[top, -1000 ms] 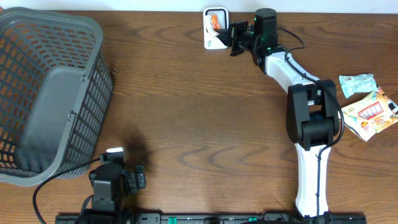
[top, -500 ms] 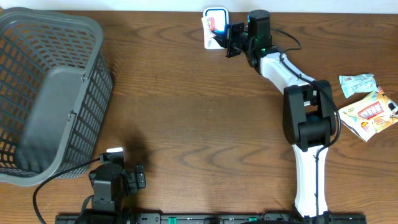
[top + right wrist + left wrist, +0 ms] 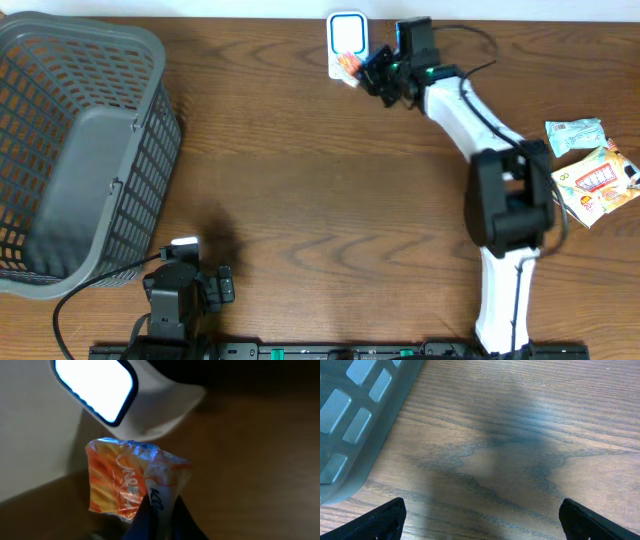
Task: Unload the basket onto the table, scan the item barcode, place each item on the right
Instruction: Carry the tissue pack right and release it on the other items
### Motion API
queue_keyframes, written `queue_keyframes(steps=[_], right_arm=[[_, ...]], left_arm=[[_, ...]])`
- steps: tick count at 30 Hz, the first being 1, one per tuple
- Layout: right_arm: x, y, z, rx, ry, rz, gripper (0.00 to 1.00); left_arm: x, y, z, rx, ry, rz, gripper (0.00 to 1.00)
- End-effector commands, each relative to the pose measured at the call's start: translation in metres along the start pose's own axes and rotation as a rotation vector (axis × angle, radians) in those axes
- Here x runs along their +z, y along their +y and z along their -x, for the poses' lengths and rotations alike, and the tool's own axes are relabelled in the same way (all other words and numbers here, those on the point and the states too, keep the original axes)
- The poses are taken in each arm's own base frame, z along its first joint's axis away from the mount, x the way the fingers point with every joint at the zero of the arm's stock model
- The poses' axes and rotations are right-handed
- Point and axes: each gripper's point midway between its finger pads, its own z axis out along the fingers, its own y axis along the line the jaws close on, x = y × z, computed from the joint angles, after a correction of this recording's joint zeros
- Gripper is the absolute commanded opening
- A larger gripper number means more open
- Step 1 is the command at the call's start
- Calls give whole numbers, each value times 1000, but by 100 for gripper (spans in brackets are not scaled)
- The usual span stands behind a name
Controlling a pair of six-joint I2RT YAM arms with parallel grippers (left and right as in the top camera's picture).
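A small orange and white snack packet (image 3: pixel 132 485) (image 3: pixel 349 64) is pinched between the fingers of my right gripper (image 3: pixel 161 520) (image 3: pixel 368 72), which is shut on it. The packet hangs just in front of a white barcode scanner (image 3: pixel 346 36) (image 3: pixel 125 395) with a lit window, at the table's far edge. My left gripper (image 3: pixel 480 520) rests near the front left of the table, wide open, with only bare wood between its fingertips (image 3: pixel 385 517).
A large grey mesh basket (image 3: pixel 75 140) (image 3: pixel 355 415) fills the left side of the table, close to the left arm. Two more snack packets (image 3: pixel 590 165) lie at the right edge.
The right gripper has turned and shifted a little right and toward the front, so the packet now sits below the scanner's window instead of over it. The left arm has not moved.
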Motion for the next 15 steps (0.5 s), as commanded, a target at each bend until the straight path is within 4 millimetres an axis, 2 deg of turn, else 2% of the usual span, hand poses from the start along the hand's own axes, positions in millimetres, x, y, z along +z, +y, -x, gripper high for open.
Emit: queue_keyframes(steps=[1,5,9,12,15], right_arm=[[-85,12,46,-208,-296,-128,1],[-149,-53,74,-154,-466,-463,1],[-213,-133,99,-117,-600,-868,1],[-238,-180,114,-85,-630,-1056,1],[-246,-226,124,-27,-624,-1159,1]], left_arm=[[1,2,-6,-2,21,10,98],[1,2,-6,-2,21,10,98],[1,2,-6,-2,21,10,98],[1,2,-6,-2,21,10,98],[1,2,-6,-2,21,10,98]])
